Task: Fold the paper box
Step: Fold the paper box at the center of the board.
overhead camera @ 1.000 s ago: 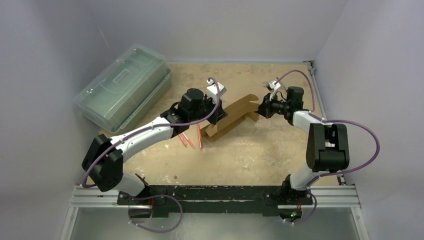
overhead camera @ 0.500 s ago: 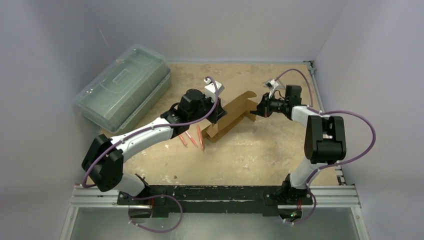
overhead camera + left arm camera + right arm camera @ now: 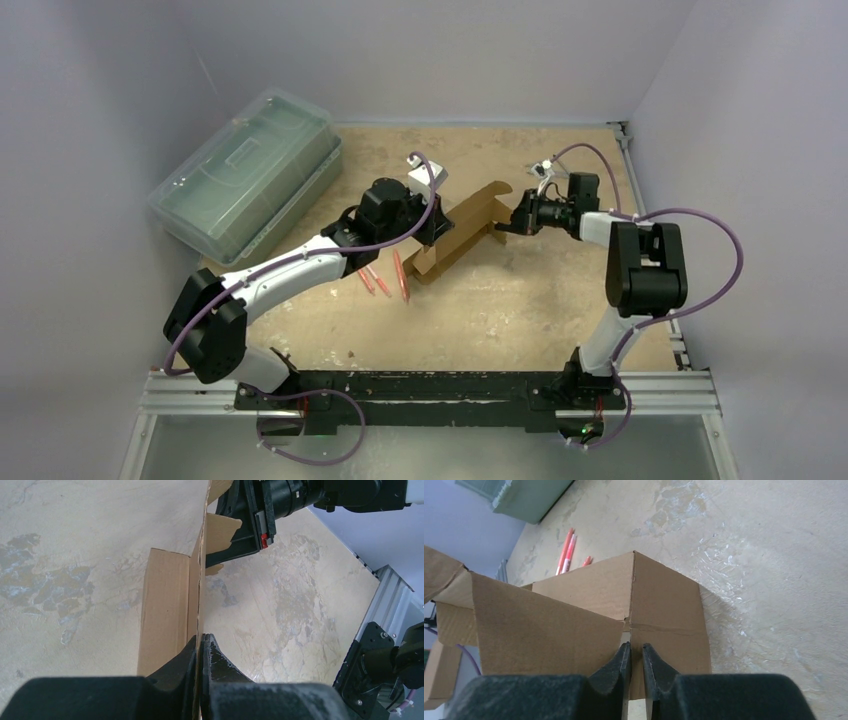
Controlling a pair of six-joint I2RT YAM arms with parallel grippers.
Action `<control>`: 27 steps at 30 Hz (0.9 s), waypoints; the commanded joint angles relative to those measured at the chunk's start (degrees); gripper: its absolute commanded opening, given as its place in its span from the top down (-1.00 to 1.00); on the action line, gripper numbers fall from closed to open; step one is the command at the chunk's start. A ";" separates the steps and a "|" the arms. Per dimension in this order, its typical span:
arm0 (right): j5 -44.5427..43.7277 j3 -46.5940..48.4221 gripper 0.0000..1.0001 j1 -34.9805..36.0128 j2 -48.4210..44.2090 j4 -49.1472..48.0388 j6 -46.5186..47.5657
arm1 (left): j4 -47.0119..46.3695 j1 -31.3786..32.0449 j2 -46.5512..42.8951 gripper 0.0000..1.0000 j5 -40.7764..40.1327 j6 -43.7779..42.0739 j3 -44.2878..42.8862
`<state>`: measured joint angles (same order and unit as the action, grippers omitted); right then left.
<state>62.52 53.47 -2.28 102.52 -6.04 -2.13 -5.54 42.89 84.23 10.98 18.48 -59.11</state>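
The paper box [image 3: 465, 228] is a brown cardboard piece, partly raised, lying slantwise mid-table between both arms. My left gripper [image 3: 437, 225] holds its left end: in the left wrist view the jaws [image 3: 201, 640] are pressed shut on a thin upright cardboard edge of the box [image 3: 165, 605]. My right gripper [image 3: 503, 224] is at the box's right end. In the right wrist view its fingertips [image 3: 636, 647] stand slightly parted at the seam between two flaps of the box [image 3: 574, 610], with a narrow gap showing between them. The right gripper [image 3: 240, 525] also appears in the left wrist view.
A large translucent green case [image 3: 245, 175] lies at the back left. Red pens [image 3: 385, 278] lie on the table just in front of the left gripper, and the pens [image 3: 566, 550] show beyond the box in the right wrist view. An aluminium rail [image 3: 430, 395] runs along the near edge.
The right arm has shifted left toward the box, and its jaws have gone from shut to slightly parted. The box's right flap has dropped a little. The left arm holds still.
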 commanded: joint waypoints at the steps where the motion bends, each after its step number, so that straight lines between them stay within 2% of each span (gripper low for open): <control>1: 1.46 -0.46 0.63 0.35 1.92 -0.03 -3.04 | -1.77 -0.13 -0.57 1.00 -0.79 0.55 0.31; 5: 2.58 0.00 0.51 0.26 2.61 0.75 -2.81 | -1.45 -0.17 -0.38 1.00 -0.85 0.34 0.21; 10: 3.49 2.24 0.36 -0.91 3.41 6.57 1.73 | -0.92 -0.13 -0.42 1.00 -1.00 0.07 0.27; 19: 7.01 7.16 -0.02 -3.53 5.93 20.77 15.67 | -0.59 -0.14 -0.38 1.00 -1.09 -0.24 0.27; 27: 6.94 8.26 -0.14 -4.20 5.94 22.48 17.57 | 0.16 -0.64 -0.11 1.00 -1.49 -0.64 -0.04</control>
<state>68.20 59.33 -6.24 108.71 14.09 12.43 -5.39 42.78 84.23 10.33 18.44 -59.11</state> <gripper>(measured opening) 0.569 0.009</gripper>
